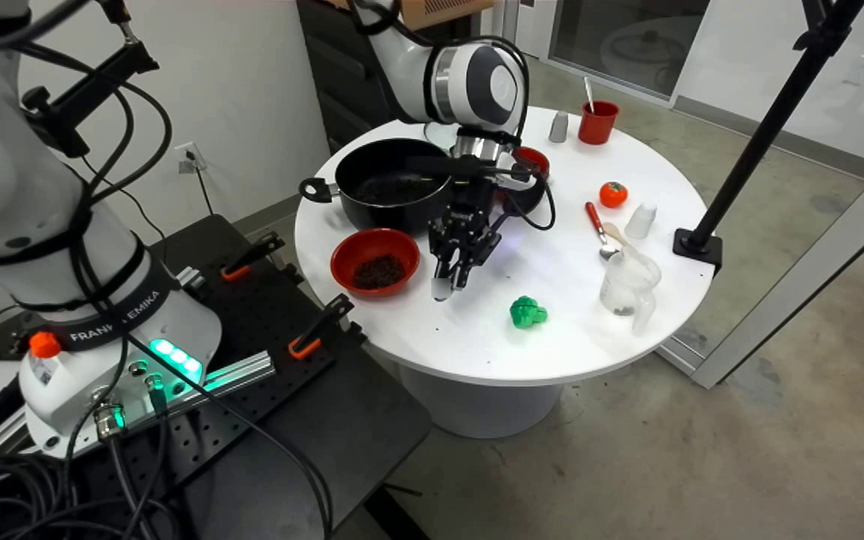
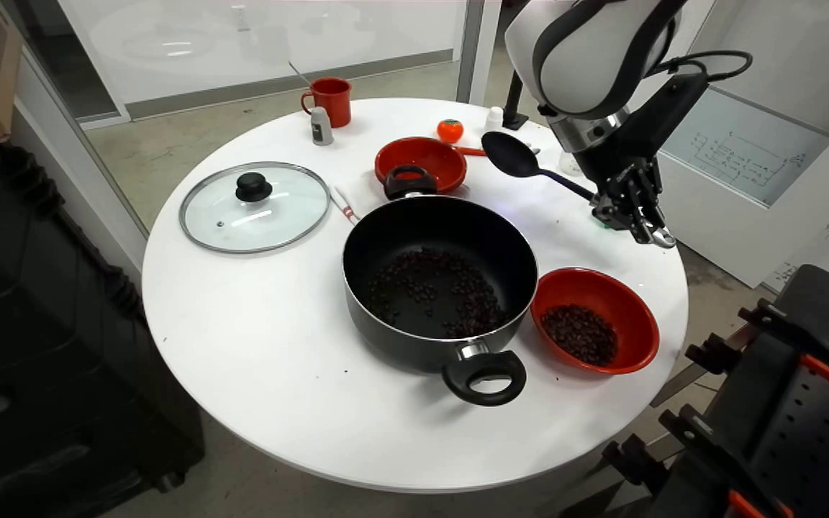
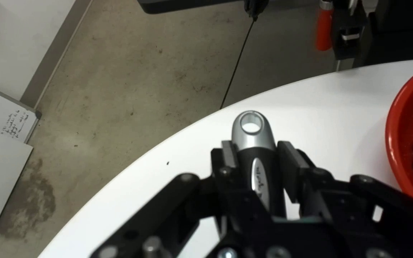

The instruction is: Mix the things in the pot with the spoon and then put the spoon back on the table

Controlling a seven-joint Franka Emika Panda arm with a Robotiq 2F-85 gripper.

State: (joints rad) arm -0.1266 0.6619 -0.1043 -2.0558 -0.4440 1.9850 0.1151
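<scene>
Lid (image 2: 281, 217): at the left in an exterior view we see clear glass with a black knob (image 2: 252, 187), lying flat on the white table (image 2: 263, 338).
Mug (image 2: 334, 102): red and upright, a thin utensil (image 2: 298, 70) leaning out of it.
Shaker (image 2: 322, 129): grey, upright, just beside the mug.
Pot (image 2: 393, 345): black and wide, it stands on the table near the middle of our view, dark beans (image 2: 468, 288) spread across its floor.
Rear bowl (image 2: 432, 158): red, beyond the pot, whose far handle hides part of it from us.
Tomato (image 2: 450, 130): red with a green top, on the table beyond the rear bowl.
Spoon (image 2: 515, 156): black, its oval bowl outside the pot, its handle running rightward into the gripper (image 3: 258, 163); how high it hangs over the table we cannot tell.
Bean bowl (image 2: 630, 316): red, close by the pot, touching or not we cannot tell, with more dark beans (image 2: 578, 334) on its bottom.
Gripper: farthest right, near the table's edge; in the wrist view we find its two fingers (image 3: 292, 168) clamped on the spoon's handle, one at each side, the grey end with a round hole standing out past the fingertips.
</scene>
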